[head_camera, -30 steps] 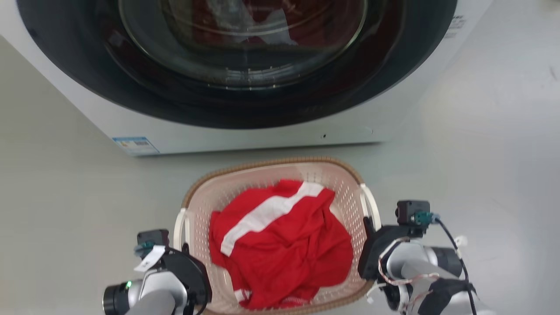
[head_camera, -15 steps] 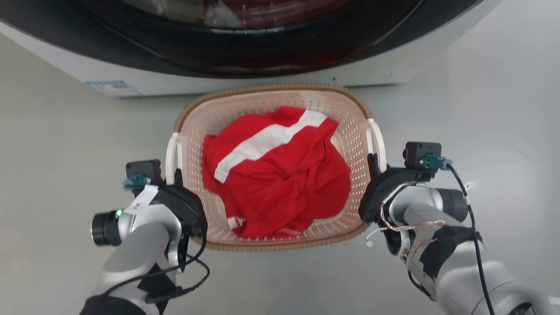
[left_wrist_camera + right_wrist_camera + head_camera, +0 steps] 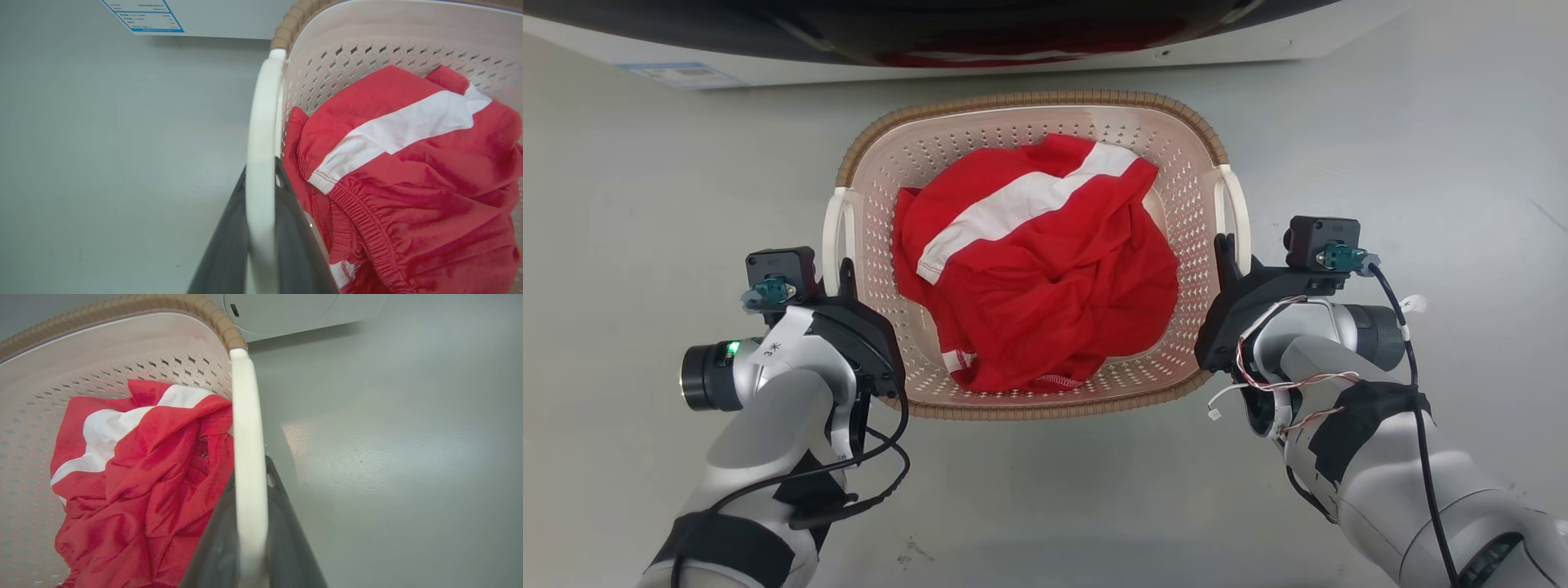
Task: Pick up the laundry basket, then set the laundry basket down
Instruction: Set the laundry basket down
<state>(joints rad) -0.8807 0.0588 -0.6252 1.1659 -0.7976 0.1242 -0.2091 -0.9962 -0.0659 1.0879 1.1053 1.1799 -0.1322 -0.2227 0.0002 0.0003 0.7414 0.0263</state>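
- Left gripper: jaws are closed narrow on the white left handle, one dark finger on each side. We see the same hold as a second ago.
- Laundry basket: it sits between the two arms, close in front of the washer, with a red garment heaped inside.
- The whole head view has shifted and the washer is now a strip at the top. We log a camera move and a basket move.
- The basket reads slightly larger than before. We cannot tell whether its base has reached the floor.
- Right gripper: jaws are likewise clamped across the right handle, unchanged.
- Judgement: both holds look symmetrical, so we take the basket as being lowered. Set-down remains.
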